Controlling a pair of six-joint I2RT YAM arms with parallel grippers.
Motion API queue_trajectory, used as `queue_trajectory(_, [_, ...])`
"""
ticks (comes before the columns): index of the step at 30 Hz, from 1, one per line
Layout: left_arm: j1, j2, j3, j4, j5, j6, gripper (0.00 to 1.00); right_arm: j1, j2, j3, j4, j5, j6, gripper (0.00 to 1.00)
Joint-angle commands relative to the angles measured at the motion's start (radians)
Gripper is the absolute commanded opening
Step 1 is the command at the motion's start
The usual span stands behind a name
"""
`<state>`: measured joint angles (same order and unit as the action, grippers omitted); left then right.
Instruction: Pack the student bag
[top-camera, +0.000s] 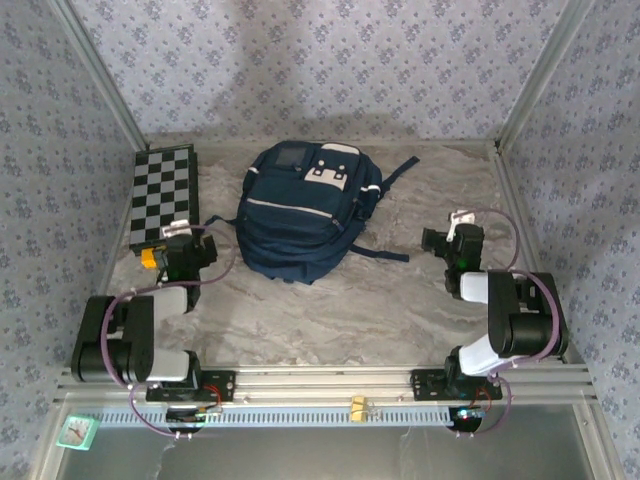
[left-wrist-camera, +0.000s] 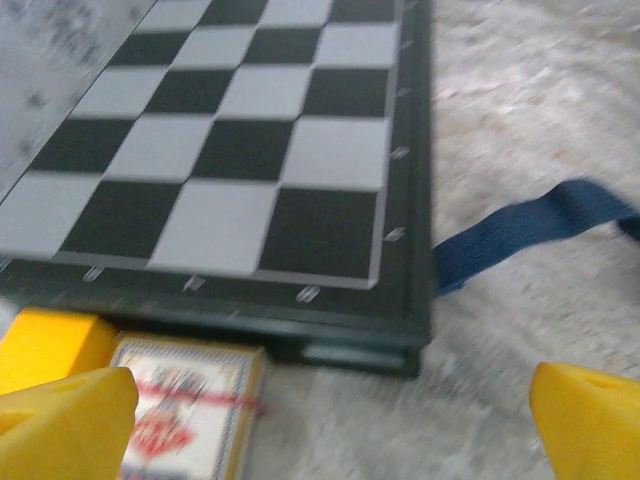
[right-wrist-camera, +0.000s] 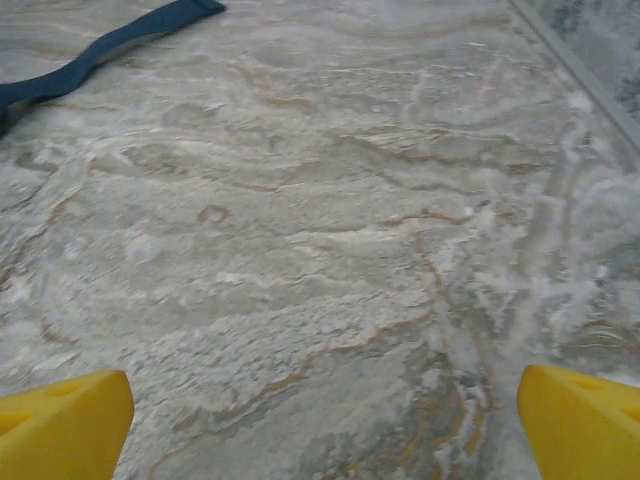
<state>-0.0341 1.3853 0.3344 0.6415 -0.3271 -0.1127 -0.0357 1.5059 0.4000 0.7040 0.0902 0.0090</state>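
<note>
Yellow fingertips (left-wrist-camera: 70, 425) of the left gripper (left-wrist-camera: 330, 425) are standing wide apart by a card box (left-wrist-camera: 190, 410) and chessboard (left-wrist-camera: 250, 150); right gripper (right-wrist-camera: 320, 425) is gaping near the student bag (top-camera: 300, 215).

By the near edge of the chessboard (left-wrist-camera: 240, 150), a card box (left-wrist-camera: 190, 410) is cut off, its blurred print unreadable. To the chessboard's right, the student bag (left-wrist-camera: 530, 230) is cropped beyond one strap.

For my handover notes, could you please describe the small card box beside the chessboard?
Find the chessboard left of the navy backpack. At its near edge lies the small card box, beside a plain yellow block; unlike the block, it has a red-and-white printed face.
</note>
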Motion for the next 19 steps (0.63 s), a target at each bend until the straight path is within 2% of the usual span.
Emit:
queue_trajectory(1, [0.007,0.092,0.015,0.24,0.147,0.086,1.0,0.002,0.015,0.001,0.075,-0.075,-0.035,1.0])
queue_trajectory(3, [0.007,0.164,0.037,0.285,0.143,0.092,1.0,0.003,0.02,-0.007,0.111,-0.062,-0.036,1.0])
queue_trajectory(5, [0.032,0.142,0.079,0.155,0.181,0.067,1.0,0.008,0.019,-0.012,0.118,-0.052,-0.039,1.0])
queue_trajectory(6, [0.035,0.157,0.066,0.21,0.183,0.067,1.0,0.006,0.016,-0.007,0.104,-0.059,-0.038,1.0])
queue_trajectory(19, [0.034,0.149,0.07,0.187,0.188,0.072,1.0,0.006,0.019,-0.007,0.107,-0.063,-0.039,1.0])
